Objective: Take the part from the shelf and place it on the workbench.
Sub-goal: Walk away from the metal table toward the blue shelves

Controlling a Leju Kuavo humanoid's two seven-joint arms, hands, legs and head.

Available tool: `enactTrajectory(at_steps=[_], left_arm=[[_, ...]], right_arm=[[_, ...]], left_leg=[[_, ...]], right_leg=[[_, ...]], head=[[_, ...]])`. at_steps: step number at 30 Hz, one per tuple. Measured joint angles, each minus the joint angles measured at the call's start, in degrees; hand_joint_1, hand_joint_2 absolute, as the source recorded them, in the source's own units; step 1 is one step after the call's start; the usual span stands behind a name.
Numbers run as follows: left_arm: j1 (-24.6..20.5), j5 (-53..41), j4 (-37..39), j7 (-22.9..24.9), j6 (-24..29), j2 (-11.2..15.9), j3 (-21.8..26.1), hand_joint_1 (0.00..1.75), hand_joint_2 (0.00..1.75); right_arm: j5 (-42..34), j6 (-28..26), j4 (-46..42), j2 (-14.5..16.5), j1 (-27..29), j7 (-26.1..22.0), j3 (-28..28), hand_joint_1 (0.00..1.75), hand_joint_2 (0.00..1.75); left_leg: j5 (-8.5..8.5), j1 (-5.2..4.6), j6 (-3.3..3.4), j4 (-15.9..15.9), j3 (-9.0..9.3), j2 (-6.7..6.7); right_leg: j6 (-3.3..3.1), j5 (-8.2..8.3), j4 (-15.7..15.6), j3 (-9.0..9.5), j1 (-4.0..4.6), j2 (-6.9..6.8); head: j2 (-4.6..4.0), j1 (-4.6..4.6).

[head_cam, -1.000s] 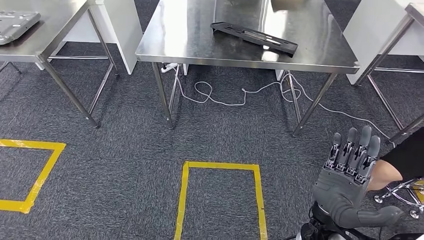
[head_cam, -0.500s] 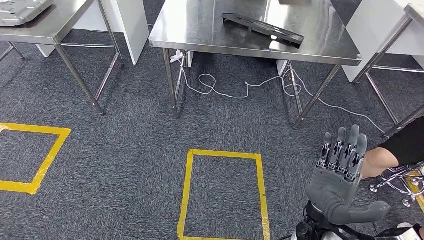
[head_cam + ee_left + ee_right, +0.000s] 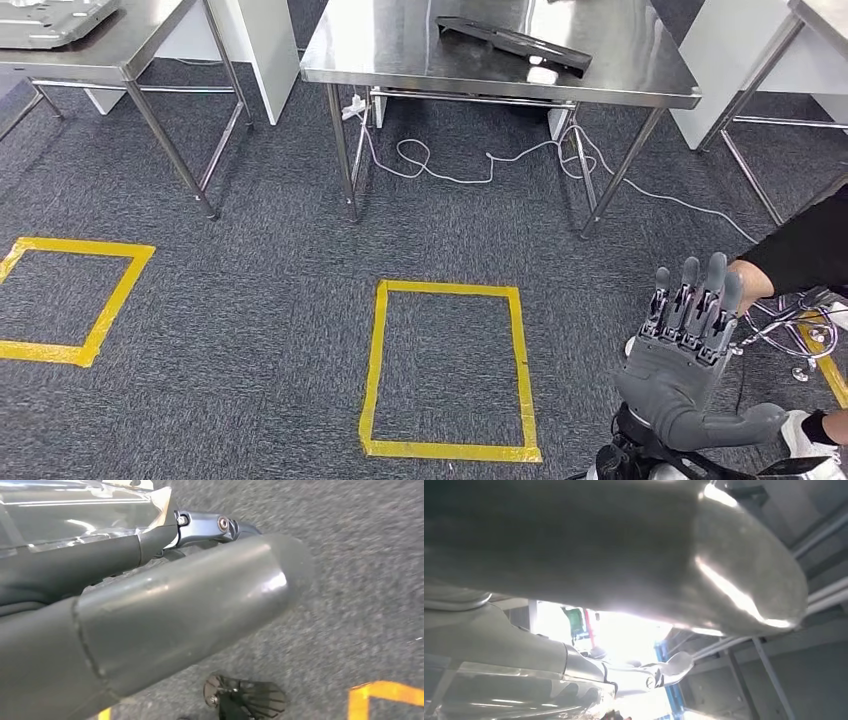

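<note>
The right hand (image 3: 690, 360) is raised at the lower right of the head view, palm flat, fingers (image 3: 697, 296) straight and side by side, thumb (image 3: 745, 424) stuck out to the side; it holds nothing and touches nothing. Just beyond its fingertips a person's leg (image 3: 750, 280) in black clothing, bare at the knee, reaches in from the right edge, close to the fingers, though whether they touch cannot be told. The left hand (image 3: 150, 610) appears in its own wrist view as a thick grey thumb over dark carpet (image 3: 360, 590); how its fingers lie cannot be told. The dark, long part (image 3: 512, 45) lies flat on the steel workbench (image 3: 400, 60) at the top of the head view, toward the bench's right half and angled across it, well apart from the right hand and far ahead of it. Between the robot and the bench stretches open grey carpet marked with a yellow tape rectangle (image 3: 450, 372) straight ahead and another tape rectangle (image 3: 75, 298) to the left. A white cable (image 3: 470, 170) loops on the floor under the bench between its legs. A second steel table (image 3: 110, 40) stands to the left, carrying a grey tray (image 3: 50, 20).
</note>
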Motion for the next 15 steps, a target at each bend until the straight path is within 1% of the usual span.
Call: enactTrajectory(at_steps=[1, 2, 3, 4, 5, 6, 7, 8, 9, 10, 11, 12, 13, 14, 15], left_arm=[[0.0, 0.0, 0.0, 0.0, 0.0, 0.0, 0.0, 0.00, 0.00], [0.1, -0.1, 0.0, 0.0, 0.0, 0.0, 0.0, 0.00, 0.00], [0.1, -0.1, 0.0, 0.0, 0.0, 0.1, 0.0, 0.00, 0.00], [0.1, -0.1, 0.0, 0.0, 0.0, 0.1, 0.0, 0.00, 0.00], [0.1, -0.1, 0.0, 0.0, 0.0, 0.2, 0.0, 0.00, 0.00], [0.1, -0.1, 0.0, 0.0, 0.0, 0.2, 0.0, 0.00, 0.00], [0.0, -0.2, 0.0, 0.0, 0.0, 0.1, 0.0, 0.00, 0.00], [0.0, -0.2, 0.0, 0.0, 0.0, 0.1, 0.0, 0.00, 0.00], [-0.1, -0.3, 0.0, 0.0, 0.0, 0.1, 0.0, 0.00, 0.00], [-0.2, -0.3, 0.0, 0.0, 0.0, 0.1, 0.0, 0.00, 0.00], [-0.2, -0.4, 0.0, 0.0, 0.0, 0.1, 0.0, 0.00, 0.00], [-0.2, -0.4, 0.0, -0.1, 0.0, 0.1, 0.0, 0.00, 0.00], [-0.2, -0.4, 0.0, -0.1, 0.0, 0.1, 0.0, 0.00, 0.00], [-0.1, -0.4, 0.0, -0.1, 0.0, 0.1, 0.0, 0.00, 0.00], [-0.1, -0.4, 0.0, -0.2, 0.0, 0.1, 0.0, 0.00, 0.00]], right_arm=[[0.0, -0.1, 0.1, 0.0, 0.1, 0.0, 0.0, 0.00, 0.00], [-0.1, -0.2, 0.1, 0.0, 0.1, 0.0, 0.1, 0.00, 0.00], [-0.1, -0.3, 0.2, 0.0, 0.2, 0.0, 0.2, 0.00, 0.00], [-0.1, -0.3, 0.3, 0.0, 0.3, 0.0, 0.2, 0.00, 0.00], [-0.1, -0.3, 0.4, 0.0, 0.3, 0.0, 0.3, 0.00, 0.00], [-0.1, -0.3, 0.5, 0.0, 0.4, 0.0, 0.3, 0.00, 0.00], [-0.1, -0.3, 0.5, 0.0, 0.4, 0.0, 0.3, 0.00, 0.00], [-0.1, -0.3, 0.6, 0.0, 0.4, 0.0, 0.3, 0.00, 0.00], [0.0, -0.3, 0.6, -0.1, 0.3, 0.0, 0.3, 0.00, 0.00], [0.1, -0.5, 0.5, -0.1, 0.3, 0.0, 0.3, 0.00, 0.00], [0.2, -0.7, 0.6, -0.2, 0.4, 0.0, 0.4, 0.00, 0.00], [0.3, -1.0, 0.6, -0.3, 0.5, 0.0, 0.4, 0.00, 0.00], [0.5, -1.4, 0.6, -0.4, 0.6, 0.0, 0.4, 0.00, 0.00], [0.6, -1.8, 0.7, -0.5, 0.7, 0.0, 0.4, 0.00, 0.00], [0.8, -2.1, 0.7, -0.6, 0.7, 0.0, 0.4, 0.00, 0.00]], left_leg=[[-3.44, 0.11, -0.33, 3.4, -0.67, -0.05], [-5.89, 0.33, -0.71, 7.2, -1.25, -0.04], [-6.61, 0.60, -1.14, 10.6, -1.52, -0.03], [-5.75, 0.92, -1.55, 12.7, -1.24, -0.02], [-3.90, 1.30, -2.01, 12.8, 0.02, 0.00], [-2.23, 1.74, -2.53, 11.0, 2.27, 0.02], [-1.56, 2.22, -3.06, 7.5, 5.47, 0.03], [-2.07, 2.52, -3.37, 3.3, 8.70, -0.05], [-3.23, 2.68, -3.33, -0.1, 10.95, -0.14], [-4.25, 2.58, -3.01, -2.3, 12.16, -0.26], [-4.63, 2.29, -2.27, -3.2, 12.11, -0.33], [-4.29, 2.13, -1.40, -3.3, 11.48, -0.20], [-3.69, 1.96, -0.56, -3.4, 10.79, -0.10], [-3.02, 1.91, 0.29, -3.6, 9.99, 0.05], [-2.36, 1.94, 0.87, -3.7, 9.14, 0.17]], right_leg=[[-0.20, 0.82, 0.0, -0.87, 0.08, -0.03], [-0.20, 1.60, 0.1, -1.70, 0.03, -0.10], [0.01, 2.34, 0.2, -2.56, -0.06, -0.16], [0.33, 2.99, 0.4, -3.47, -0.24, -0.23], [0.71, 3.55, 0.9, -4.46, -0.51, -0.29], [1.08, 3.96, 1.6, -5.52, -0.77, -0.34], [1.42, 4.18, 2.5, -6.61, -0.85, -0.38], [1.73, 4.29, 3.6, -7.62, -0.86, -0.40], [2.14, 4.43, 4.7, -8.44, -0.66, -0.42], [2.69, 4.68, 5.3, -9.07, -0.44, -0.43], [3.41, 5.17, 5.5, -9.51, -0.33, -0.44], [4.05, 5.60, 5.5, -9.89, -0.38, -0.41], [4.40, 5.32, 5.7, -10.38, -0.55, -0.35], [4.43, 4.12, 6.7, -11.04, -0.74, -0.27], [4.22, 1.91, 8.8, -11.86, -0.96, -0.18]], head=[[0.00, -0.06], [0.00, -0.15], [0.00, -0.15], [0.00, -0.18], [0.00, -0.18], [0.00, -0.19], [0.00, -0.27], [0.00, -0.32], [0.00, -0.36], [0.00, -0.37], [0.00, -0.28], [0.00, -0.29], [0.00, -0.37], [0.00, -0.32], [0.00, -0.27]])
